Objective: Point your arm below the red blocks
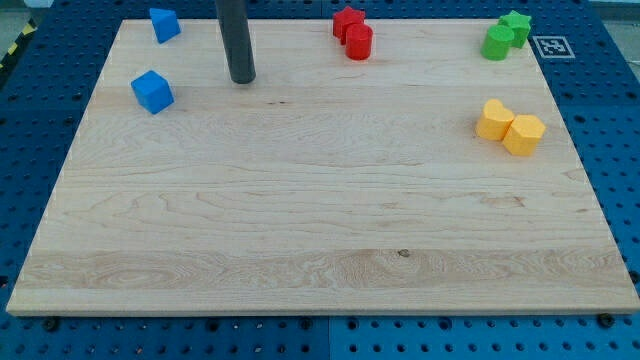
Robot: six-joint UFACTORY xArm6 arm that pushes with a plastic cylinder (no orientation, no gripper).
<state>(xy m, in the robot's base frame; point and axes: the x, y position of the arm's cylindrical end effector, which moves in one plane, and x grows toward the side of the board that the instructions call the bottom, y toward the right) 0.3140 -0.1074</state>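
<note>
My tip (242, 80) rests on the wooden tabletop (320, 230) near the view's top, between the blue cube (152, 91) to its left and the two red blocks well off to its right. The end effector is a bare rod with nothing to open or close, and it holds nothing; no block touches it.

The red star-shaped block (347, 21) and the red cylinder (359, 42) sit touching each other at the top edge, the cylinder just below and right of the star. The spot to reach lies on the bare wood just beneath the cylinder.

The main risk, as I judge it, is coming in too high: a straight slide rightward at the present height would pass just below the cylinder, but drifting upward could catch its side and shove the pair toward the board's edge. Dropping toward the view's bottom first, then moving right, should avoid that. Overshooting upward at the end would nudge the cylinder too. The second blue block (164, 24), the green pair (506, 35) and the yellow pair (510, 125) lie clear of that route.
</note>
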